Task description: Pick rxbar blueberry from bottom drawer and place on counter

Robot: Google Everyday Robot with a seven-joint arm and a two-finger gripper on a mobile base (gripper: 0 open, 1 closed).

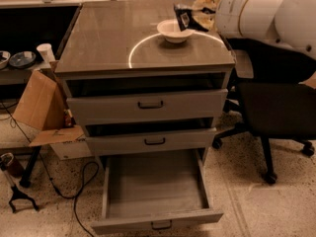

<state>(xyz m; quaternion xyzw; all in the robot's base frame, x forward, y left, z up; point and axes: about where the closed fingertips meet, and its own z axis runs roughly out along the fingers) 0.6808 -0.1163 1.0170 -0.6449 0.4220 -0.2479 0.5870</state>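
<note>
The rxbar blueberry (183, 17), a small dark wrapper with pale marks, hangs above the counter (113, 38) just over the right rim of the white bowl (173, 31). My gripper (191, 18) reaches in from the upper right on a thick white arm and is shut on the bar's right end. Below, the bottom drawer (154, 187) is pulled fully out; its flat grey floor is bare.
Two upper drawers (148, 104) stand slightly ajar. A black office chair (276, 102) is close on the right. A cardboard box (37, 107), a cable and a small stand lie on the floor at left. A bench runs behind the counter.
</note>
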